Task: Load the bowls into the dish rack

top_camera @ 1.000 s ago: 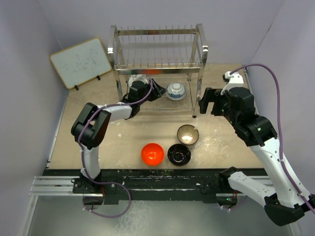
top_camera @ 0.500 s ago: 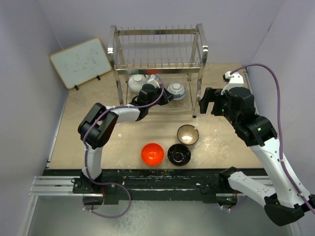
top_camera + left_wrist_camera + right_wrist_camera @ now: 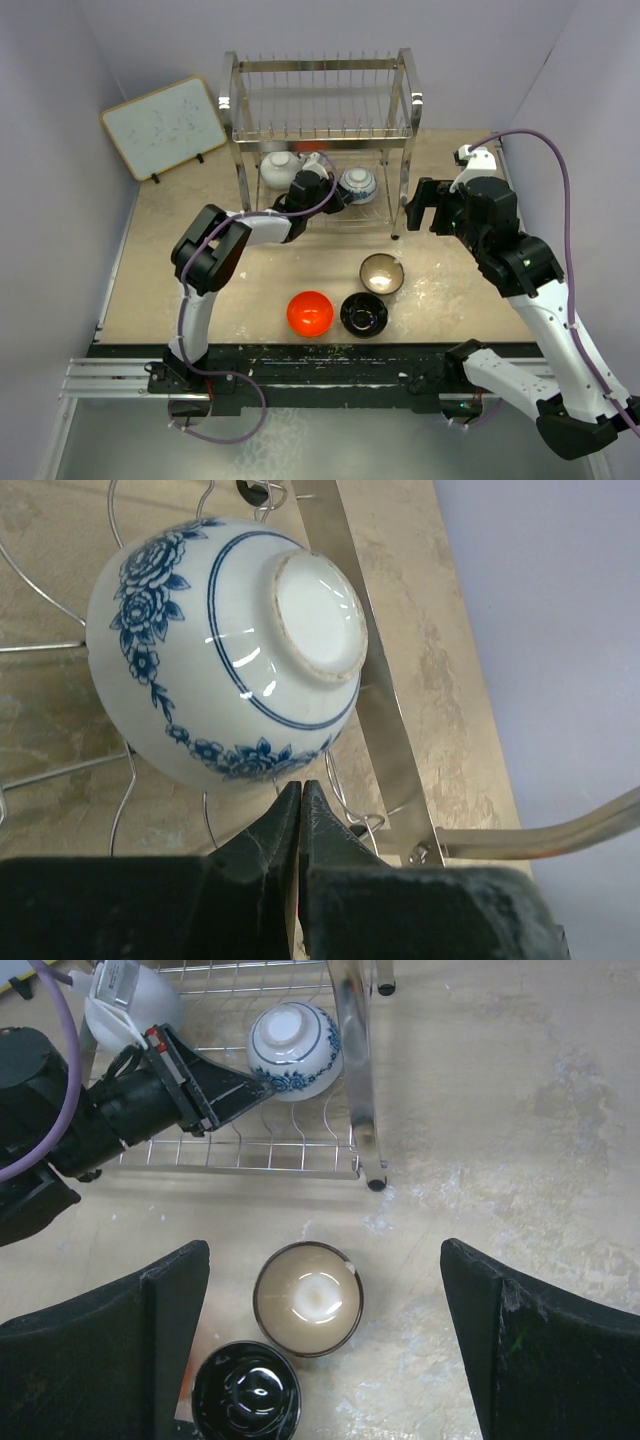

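Observation:
The dish rack [image 3: 320,130] stands at the back of the table. On its lower shelf a white bowl [image 3: 278,168] and a blue-and-white bowl [image 3: 358,185] both rest upside down. My left gripper [image 3: 335,195] reaches in between them; its tips [image 3: 300,792] are shut and empty, just short of the blue-and-white bowl [image 3: 230,650]. A tan bowl [image 3: 382,273], a black bowl [image 3: 363,314] and an orange-red bowl [image 3: 310,313] sit upright on the table in front. My right gripper [image 3: 325,1260] hangs open high above the tan bowl [image 3: 308,1298].
A white wood-framed board [image 3: 163,126] leans at the back left. The rack's steel corner post [image 3: 370,680] rises right beside the blue-and-white bowl. Grey walls close in the table on three sides.
The left gripper let go of the white bowl on the lower shelf, shut, and slid right toward the blue-and-white bowl. The right arm has not moved.

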